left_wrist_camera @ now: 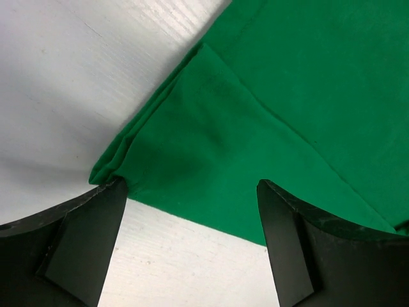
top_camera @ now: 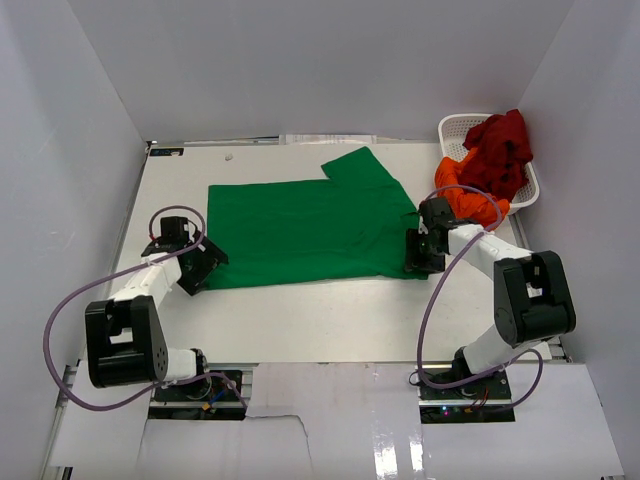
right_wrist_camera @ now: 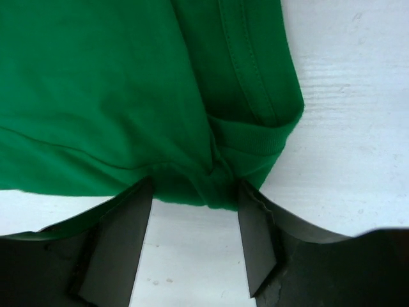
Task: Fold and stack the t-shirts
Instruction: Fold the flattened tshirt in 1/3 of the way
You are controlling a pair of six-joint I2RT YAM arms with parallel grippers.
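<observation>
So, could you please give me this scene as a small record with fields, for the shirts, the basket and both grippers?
green t-shirt: spread out on the table
orange t-shirt: crumpled in the white basket, spilling over its near rim
dark red t-shirt: crumpled in the same basket, above the orange one
left gripper: open, at the green shirt's near-left corner
right gripper: closing, bunched near-right hem between its fingers
stack: none yet
</observation>
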